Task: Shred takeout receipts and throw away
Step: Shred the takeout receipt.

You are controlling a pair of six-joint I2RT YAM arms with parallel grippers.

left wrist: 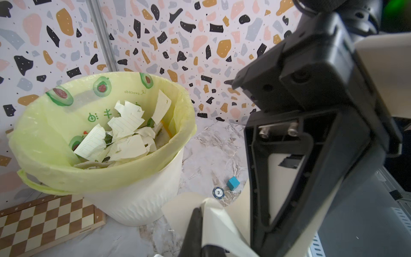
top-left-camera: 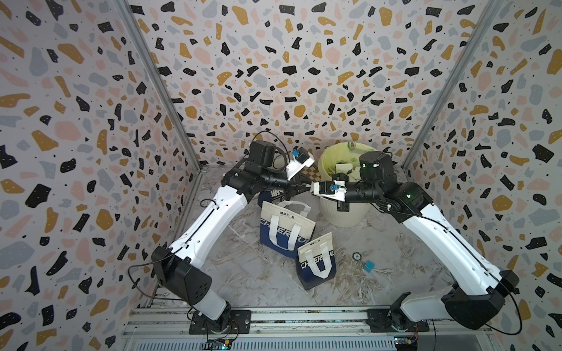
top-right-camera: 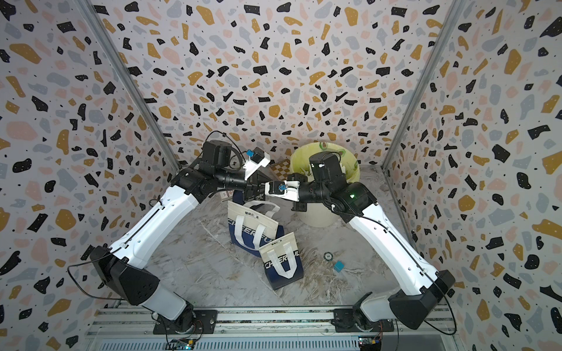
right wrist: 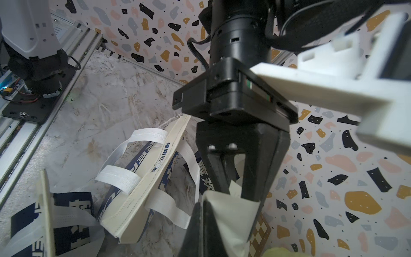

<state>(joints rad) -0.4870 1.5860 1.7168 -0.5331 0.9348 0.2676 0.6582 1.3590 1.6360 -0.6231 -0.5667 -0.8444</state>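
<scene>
Left wrist view: ragged white scraps (left wrist: pixel 126 124) binned, nine o'clock; your left gripper (right wrist: pixel 235 192) and right gripper (right wrist: pixel 201 231) clamp an untorn off-white paper receipt (right wrist: pixel 229 220).

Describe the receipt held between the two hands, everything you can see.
The receipt is a thin, plain off-white paper sheet; no print shows. It hangs in the air, bent into a slack fold between the hands: the left hand pinches one edge, the right hand another, both shut. Nothing else seems to touch it; it sits beside the lined bin.
</scene>
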